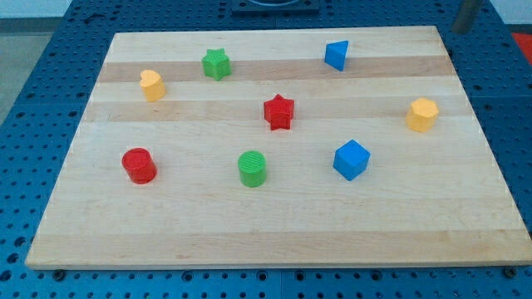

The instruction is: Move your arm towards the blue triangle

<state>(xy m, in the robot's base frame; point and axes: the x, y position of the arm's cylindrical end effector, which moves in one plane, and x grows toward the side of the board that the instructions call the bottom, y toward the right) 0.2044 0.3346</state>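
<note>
The blue triangle point(337, 56) stands near the top edge of the wooden board point(274, 232), right of centre. My rod comes in at the view's top right corner, and my tip point(459, 31) sits just off the board's top right corner. The tip is well to the right of the blue triangle and slightly above it, touching no block.
Other blocks on the board: a green star point(216, 64), yellow heart point(152, 85), red star point(279, 112), yellow hexagon point(422, 115), blue cube point(351, 159), green cylinder point(253, 169) and red cylinder point(139, 165). A blue perforated table surrounds the board.
</note>
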